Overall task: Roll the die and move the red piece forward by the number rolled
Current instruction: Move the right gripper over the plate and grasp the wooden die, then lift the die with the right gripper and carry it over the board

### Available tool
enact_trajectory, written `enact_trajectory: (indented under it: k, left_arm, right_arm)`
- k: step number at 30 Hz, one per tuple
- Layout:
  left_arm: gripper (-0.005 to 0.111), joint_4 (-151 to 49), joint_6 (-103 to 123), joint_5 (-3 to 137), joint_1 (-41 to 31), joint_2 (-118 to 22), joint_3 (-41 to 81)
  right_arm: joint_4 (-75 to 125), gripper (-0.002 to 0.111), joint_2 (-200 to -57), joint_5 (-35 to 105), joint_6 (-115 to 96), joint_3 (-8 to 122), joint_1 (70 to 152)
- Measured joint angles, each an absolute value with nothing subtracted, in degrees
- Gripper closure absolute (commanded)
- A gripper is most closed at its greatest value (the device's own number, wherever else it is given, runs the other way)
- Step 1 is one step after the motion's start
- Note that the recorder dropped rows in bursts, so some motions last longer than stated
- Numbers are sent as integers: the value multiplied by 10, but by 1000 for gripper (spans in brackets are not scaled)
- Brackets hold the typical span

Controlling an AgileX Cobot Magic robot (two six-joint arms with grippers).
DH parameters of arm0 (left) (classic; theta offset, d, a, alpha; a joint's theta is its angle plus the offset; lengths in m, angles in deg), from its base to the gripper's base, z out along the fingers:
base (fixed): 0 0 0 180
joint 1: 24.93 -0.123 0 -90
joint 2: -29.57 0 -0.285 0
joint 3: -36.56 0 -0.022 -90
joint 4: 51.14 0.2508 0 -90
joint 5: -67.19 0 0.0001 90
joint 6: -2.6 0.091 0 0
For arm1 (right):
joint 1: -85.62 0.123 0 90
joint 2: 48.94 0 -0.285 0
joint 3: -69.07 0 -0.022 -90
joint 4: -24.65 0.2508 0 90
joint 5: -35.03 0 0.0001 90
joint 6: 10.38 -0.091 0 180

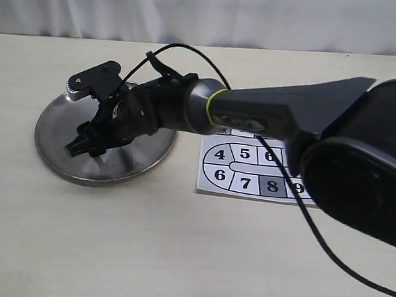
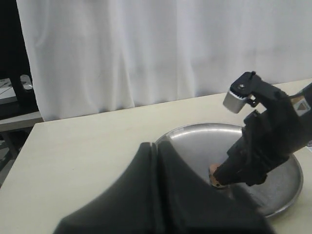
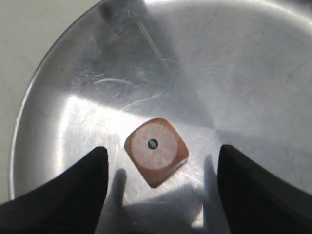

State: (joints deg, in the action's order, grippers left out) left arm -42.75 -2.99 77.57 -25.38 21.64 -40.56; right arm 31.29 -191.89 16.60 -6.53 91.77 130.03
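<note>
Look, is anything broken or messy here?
Nothing stands out. The die lies flat in the metal dish, one dot up, between the open fingers of the right hand. The number board lies flat on the table.

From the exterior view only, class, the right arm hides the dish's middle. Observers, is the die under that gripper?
Observer: Yes. The right wrist view shows the die lying in the metal dish, between the right gripper's open fingers and touching neither.
Operator: Which face is up?
Observer: A single pip, in the centre of the top face.
Operator: Does it sit square to the fingers?
Observer: No. It is turned, with its edges skewed to the line between the fingers.
</note>
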Motion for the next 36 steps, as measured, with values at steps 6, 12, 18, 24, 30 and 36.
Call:
enact_trajectory:
  k: [6,12,18,24,30,36]
  left_arm:
    - [107,-428,-30,776,-254,216,-406]
    - [107,-428,-30,776,-254,216,-406]
    - [107,-428,-30,776,-254,216,-406]
    - [107,-428,-30,776,-254,216,-406]
    - [107,-428,-30,776,-254,216,-406]
    - [107,-428,-30,776,-254,216,-406]
  right_arm:
    - [316,76,-1969,158,-42,972,1306]
    - [315,104,-1949,111,-23,975,1307]
    - [303,104,-1792,-73,-35,977,1241]
    - [295,104,-1658,-98,-56,821,1121]
    - [293,102,-1657,10,-98,623,1029]
    - [282,42,-1679,71,-104,605,1037]
